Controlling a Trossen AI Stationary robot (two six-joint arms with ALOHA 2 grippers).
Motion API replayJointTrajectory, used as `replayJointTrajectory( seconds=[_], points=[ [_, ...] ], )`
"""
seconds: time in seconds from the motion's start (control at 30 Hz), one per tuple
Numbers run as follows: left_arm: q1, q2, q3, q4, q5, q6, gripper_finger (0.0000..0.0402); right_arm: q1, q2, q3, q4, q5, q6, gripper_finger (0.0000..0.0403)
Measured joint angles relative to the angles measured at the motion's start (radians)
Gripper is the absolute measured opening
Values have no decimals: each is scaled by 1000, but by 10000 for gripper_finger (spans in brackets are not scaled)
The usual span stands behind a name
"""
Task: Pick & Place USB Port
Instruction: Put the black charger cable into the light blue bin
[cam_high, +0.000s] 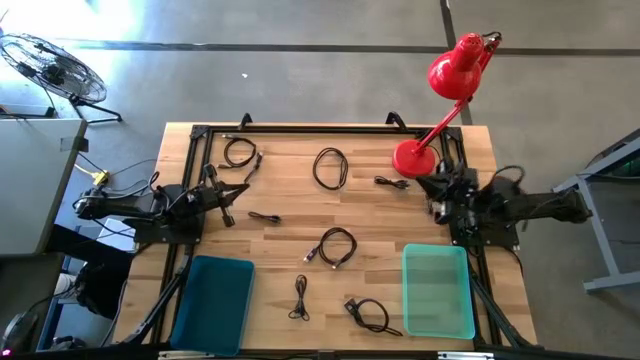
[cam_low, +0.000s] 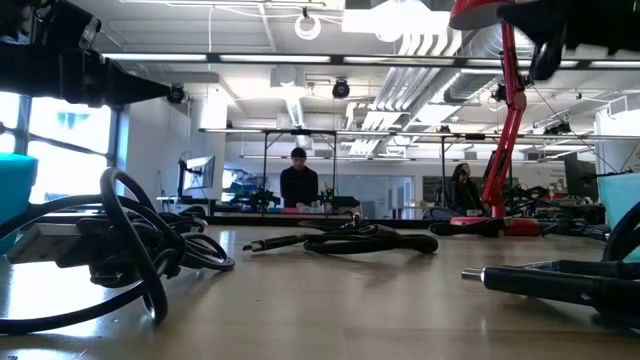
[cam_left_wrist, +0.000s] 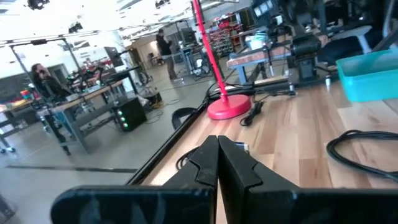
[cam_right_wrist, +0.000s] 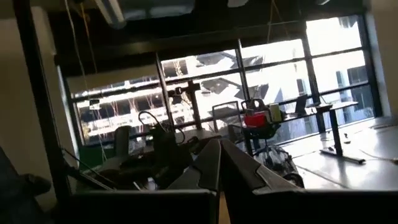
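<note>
Both arms are raised at the counter (cam_high: 280, 300) edges, left pincer (cam_high: 229, 217) and right pincer (cam_high: 437, 208) closed and empty. Coiled black USB cables (cam_high: 335, 246) lie scattered between them.

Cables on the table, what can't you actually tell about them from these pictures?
- Connector types: in the high view the cable ends are too small to read, so none can be confirmed as USB.
- Low view: the nearest coil is too close and dark; its plug is unreadable.
- Right wrist view: no cable visible; it faces the windows.
</note>
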Motion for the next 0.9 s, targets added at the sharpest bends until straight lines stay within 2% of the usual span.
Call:
replayJointTrajectory(
  seconds=[0.13, 0.23, 0.3, 0.37, 0.43, 0.47, 0.5, 0.57, 0.63, 0.77, 0.9],
  points=[
    [0, 0, 0, 0, 4, 0, 0, 16, 155, 341, -394, 31, -122, 1],
    [0, 0, 0, 1, 4, 2, 0, 24, 317, 638, -804, 132, -95, 0],
    [0, 0, 0, 1, 8, 2, 0, 23, 440, 832, -1158, 237, 52, 0],
    [0, 0, 0, 1, 27, 1, 0, 15, 560, 1010, -1520, 332, 296, 0],
    [0, 0, 0, 0, 45, 2, 0, 2, 664, 1144, -1833, 350, 554, 0],
    [0, 0, 0, -1, 53, 2, 0, -4, 704, 1186, -1902, 338, 663, 0],
    [0, 0, 0, -1, 54, 2, 0, -14, 723, 1206, -1879, 308, 709, 0],
    [0, 0, 0, -2, 56, 4, 0, -32, 718, 1201, -1775, 193, 662, 0],
    [0, 0, 0, -2, 53, 4, 0, -56, 736, 1197, -1711, 140, 650, 1],
    [0, 0, 0, -2, 52, 6, 0, -100, 779, 1133, -1863, 130, 739, 14],
    [0, 0, 0, -3, 47, 8, 0, -147, 787, 991, -1864, 81, 805, 44]
  ],
)
